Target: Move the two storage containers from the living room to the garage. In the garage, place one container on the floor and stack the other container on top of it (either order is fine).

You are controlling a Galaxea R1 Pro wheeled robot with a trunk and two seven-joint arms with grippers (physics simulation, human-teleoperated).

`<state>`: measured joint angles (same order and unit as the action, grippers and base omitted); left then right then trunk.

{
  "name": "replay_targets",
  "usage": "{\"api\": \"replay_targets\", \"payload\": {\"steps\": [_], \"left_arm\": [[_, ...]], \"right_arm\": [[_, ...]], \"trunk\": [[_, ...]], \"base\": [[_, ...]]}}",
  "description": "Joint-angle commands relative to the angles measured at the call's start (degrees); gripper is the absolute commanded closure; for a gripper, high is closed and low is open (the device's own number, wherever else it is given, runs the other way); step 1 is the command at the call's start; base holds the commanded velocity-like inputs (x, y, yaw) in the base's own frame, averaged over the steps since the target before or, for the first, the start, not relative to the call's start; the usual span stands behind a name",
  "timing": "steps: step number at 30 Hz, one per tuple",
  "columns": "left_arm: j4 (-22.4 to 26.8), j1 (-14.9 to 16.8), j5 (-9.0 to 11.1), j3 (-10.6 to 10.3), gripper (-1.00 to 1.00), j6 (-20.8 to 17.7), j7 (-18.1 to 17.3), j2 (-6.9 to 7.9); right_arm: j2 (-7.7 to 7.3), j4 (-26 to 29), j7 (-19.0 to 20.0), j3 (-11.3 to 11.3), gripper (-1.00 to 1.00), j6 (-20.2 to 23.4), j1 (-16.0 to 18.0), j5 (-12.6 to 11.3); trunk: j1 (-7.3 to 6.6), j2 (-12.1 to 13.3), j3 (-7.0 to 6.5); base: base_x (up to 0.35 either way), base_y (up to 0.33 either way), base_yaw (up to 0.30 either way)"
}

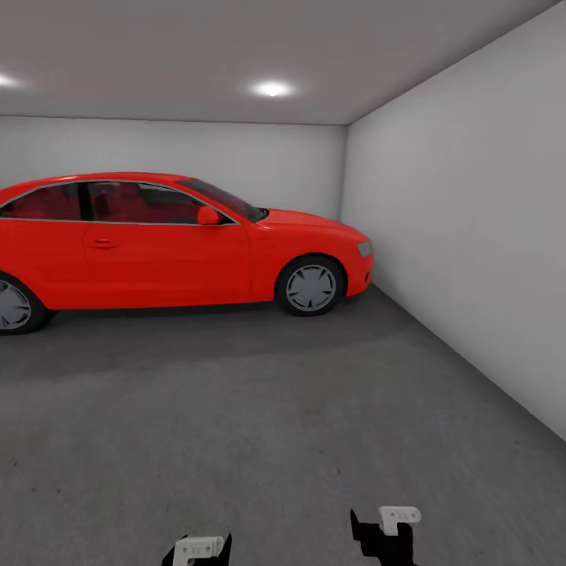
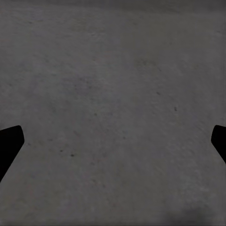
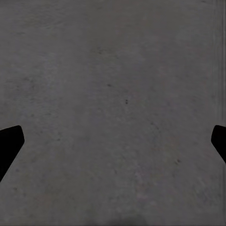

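I am in the garage, facing its dark grey concrete floor (image 1: pixel 259 424). The two storage containers are out of view, and so is the living room. My left gripper (image 2: pixel 113 146) is open, its dark fingertips (image 2: pixel 10 143) spread wide over bare concrete with nothing between them. My right gripper (image 3: pixel 113 146) is open in the same way, fingertips (image 3: pixel 10 143) far apart above the floor. In the head view both wrists sit low at the bottom edge: the left wrist (image 1: pixel 198 549) and the right wrist (image 1: pixel 387 533).
A red car (image 1: pixel 173 244) is parked side-on across the back, nose toward the right wall. A plain white wall (image 1: pixel 479 251) runs along the right. Round ceiling lights (image 1: pixel 272 89) glow above. Open concrete lies between me and the car.
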<state>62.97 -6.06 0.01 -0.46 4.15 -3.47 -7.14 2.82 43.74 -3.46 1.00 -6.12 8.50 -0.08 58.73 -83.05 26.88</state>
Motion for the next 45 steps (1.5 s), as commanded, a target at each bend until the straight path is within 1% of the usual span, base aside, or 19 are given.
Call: {"api": "replay_targets", "payload": {"steps": [1,7,18,19,21,22,25,27,31,45], "left_arm": [[-0.04,0.00,0.00,0.08,-1.00,0.12,-0.21,0.00],[-0.42,0.00,-0.01,0.10,-1.00,0.18,-0.22,0.08],[-0.57,0.00,-0.01,0.19,-1.00,0.41,-0.14,0.15],[-0.57,0.00,-0.01,0.19,-1.00,0.43,-0.14,0.16],[-0.54,0.00,-0.01,0.21,-1.00,0.47,-0.13,0.17],[-0.52,0.00,-0.01,0.24,-1.00,0.48,-0.13,0.17],[-0.49,0.00,-0.01,0.27,-1.00,0.50,-0.13,0.18],[-0.49,0.00,-0.01,0.32,-1.00,0.50,-0.13,0.19],[-0.48,0.00,-0.01,0.37,-1.00,0.51,-0.13,0.19],[-0.61,0.00,-0.01,0.38,-1.00,0.51,-0.13,0.28]], "right_arm": [[0.01,-0.03,-0.44,0.12,-1.00,-0.14,0.03,-0.01],[0.01,-0.05,-0.83,0.14,-1.00,-0.13,0.01,0.03],[0.04,0.00,-0.93,0.42,-1.00,-0.25,0.03,0.29],[0.05,0.00,-0.93,0.66,-1.00,-0.26,0.03,0.30],[0.05,0.05,-0.93,2.00,-1.00,-0.28,0.03,0.32],[0.05,0.08,-0.93,3.18,-1.00,-0.30,0.03,0.33],[0.06,0.11,-0.94,5.53,-1.00,-0.36,0.03,0.34],[0.06,0.13,-0.94,6.29,-1.00,-0.37,0.03,0.32],[0.02,0.13,-0.94,6.71,-1.00,-0.38,0.00,0.24],[0.01,0.12,-0.93,6.82,-1.00,-0.39,0.03,-0.01]], "trunk": [[0.00,-0.03,0.05],[0.00,-0.03,0.05],[0.00,-0.03,0.05],[0.00,-0.03,0.05],[0.00,-0.03,0.05],[0.00,-0.03,0.05],[0.00,-0.03,0.05],[0.00,-0.03,0.05],[0.00,-0.03,0.05],[0.00,-0.03,0.05]], "base": [[0.000,0.000,0.000],[0.000,0.000,0.084],[0.000,0.000,0.272],[0.000,0.000,0.298],[0.000,0.000,0.299],[0.000,0.000,0.299],[0.000,0.000,0.300],[0.000,0.000,0.300],[0.000,0.000,0.300],[0.000,0.000,0.300]]}}
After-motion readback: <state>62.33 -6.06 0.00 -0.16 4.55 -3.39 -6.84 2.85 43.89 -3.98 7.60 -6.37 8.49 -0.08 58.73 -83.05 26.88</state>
